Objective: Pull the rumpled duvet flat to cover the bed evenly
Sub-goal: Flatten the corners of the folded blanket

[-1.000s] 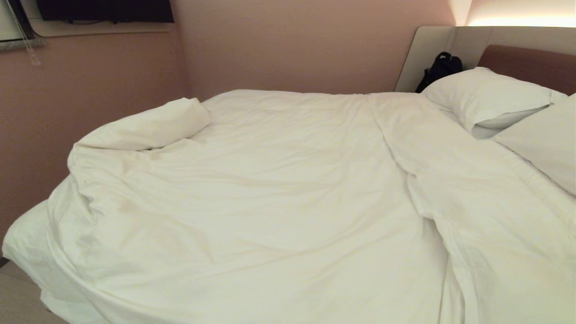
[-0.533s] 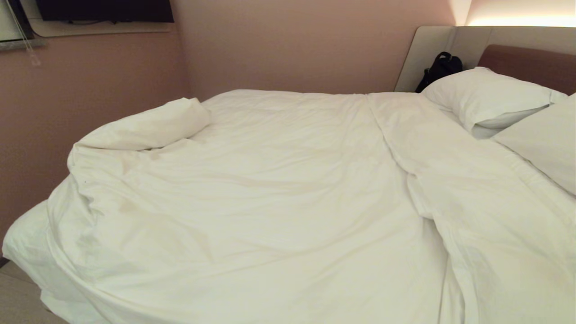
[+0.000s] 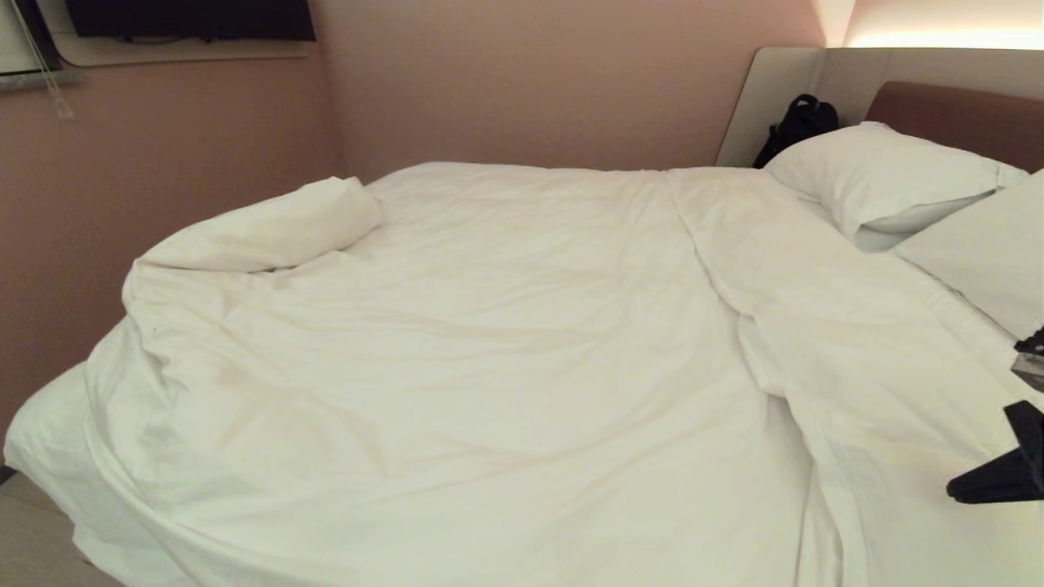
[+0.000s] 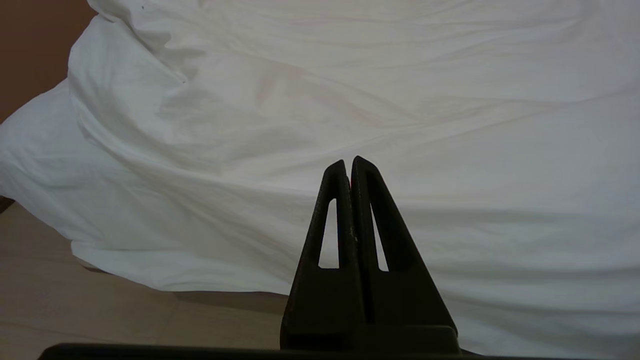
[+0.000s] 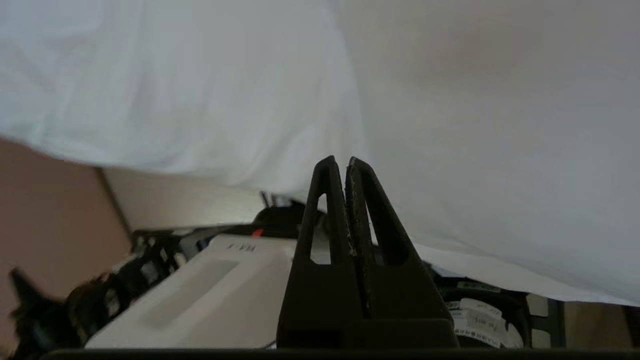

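Note:
The white duvet point(image 3: 489, 367) lies rumpled over the bed point(image 3: 962, 118). One corner is bunched up at the far left point(image 3: 269, 228), and a long fold runs down the right side point(image 3: 734, 269). My right gripper point(image 3: 956, 491) comes in at the right edge, just above the duvet, shut and holding nothing. In the right wrist view the gripper point(image 5: 345, 161) has the duvet's edge point(image 5: 450, 125) beyond it and touches no cloth. My left gripper point(image 4: 349, 162) is also shut and empty. It hangs low by the bed's near side, in front of the draped duvet point(image 4: 350, 100).
Two white pillows point(image 3: 881, 175) point(image 3: 987, 253) lean at the headboard, with a black bag point(image 3: 795, 122) behind them. Pink walls close in the far and left sides. A dark screen point(image 3: 188, 16) hangs at upper left. Beige floor point(image 4: 75, 300) shows by the bed's near left corner.
My right gripper has swung into the head view at the right edge, where nothing of it showed before. The duvet and the pillows lie as they did.

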Controlling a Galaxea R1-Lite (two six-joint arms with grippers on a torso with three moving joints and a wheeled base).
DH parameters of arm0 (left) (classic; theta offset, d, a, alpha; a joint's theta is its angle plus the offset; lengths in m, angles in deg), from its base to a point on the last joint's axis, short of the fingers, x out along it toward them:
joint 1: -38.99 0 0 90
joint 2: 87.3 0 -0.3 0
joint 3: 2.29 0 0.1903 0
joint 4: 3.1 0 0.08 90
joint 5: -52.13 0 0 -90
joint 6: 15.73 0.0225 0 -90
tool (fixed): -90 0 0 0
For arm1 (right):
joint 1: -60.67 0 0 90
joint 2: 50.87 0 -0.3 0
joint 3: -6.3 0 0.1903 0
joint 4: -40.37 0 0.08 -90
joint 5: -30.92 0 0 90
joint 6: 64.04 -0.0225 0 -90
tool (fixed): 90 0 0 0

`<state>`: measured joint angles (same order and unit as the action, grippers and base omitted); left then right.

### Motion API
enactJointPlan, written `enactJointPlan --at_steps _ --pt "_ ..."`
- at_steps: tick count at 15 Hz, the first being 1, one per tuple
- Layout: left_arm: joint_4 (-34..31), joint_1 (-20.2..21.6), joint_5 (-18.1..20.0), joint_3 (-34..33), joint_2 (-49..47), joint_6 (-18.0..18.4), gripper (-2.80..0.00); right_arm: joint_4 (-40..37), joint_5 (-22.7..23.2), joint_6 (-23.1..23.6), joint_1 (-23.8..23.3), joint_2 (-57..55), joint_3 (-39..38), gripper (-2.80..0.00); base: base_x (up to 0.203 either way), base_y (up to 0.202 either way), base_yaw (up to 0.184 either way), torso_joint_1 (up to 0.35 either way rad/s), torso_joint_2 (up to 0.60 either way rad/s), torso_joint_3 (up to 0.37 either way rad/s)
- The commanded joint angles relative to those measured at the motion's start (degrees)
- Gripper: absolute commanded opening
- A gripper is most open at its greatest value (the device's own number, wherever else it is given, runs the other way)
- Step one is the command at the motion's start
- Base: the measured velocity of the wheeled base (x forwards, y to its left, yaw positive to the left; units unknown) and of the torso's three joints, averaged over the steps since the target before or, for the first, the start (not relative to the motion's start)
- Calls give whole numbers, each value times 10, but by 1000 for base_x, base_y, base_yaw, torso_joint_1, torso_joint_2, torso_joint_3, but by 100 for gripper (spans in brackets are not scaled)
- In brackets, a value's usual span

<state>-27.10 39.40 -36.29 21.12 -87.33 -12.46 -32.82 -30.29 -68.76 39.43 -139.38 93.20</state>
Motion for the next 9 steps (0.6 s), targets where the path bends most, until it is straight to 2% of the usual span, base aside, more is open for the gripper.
enactJointPlan --at_steps 1,4,6,9 --pt "-1 0 0 0 0 0 -280 212 -198 -203 19 -24 -2 -280 0 0 0 0 0 0" --pt "-1 0 0 0 0 0 -280 283 -204 -237 19 -52 -24 -280 0 0 0 0 0 0" --pt "0 0 0 0 0 0 -280 329 -210 -239 20 -70 -54 -280 0 0 0 0 0 0" --pt "0 0 0 0 0 0 -280 346 -230 -235 30 -106 -106 -280 0 0 0 0 0 0"
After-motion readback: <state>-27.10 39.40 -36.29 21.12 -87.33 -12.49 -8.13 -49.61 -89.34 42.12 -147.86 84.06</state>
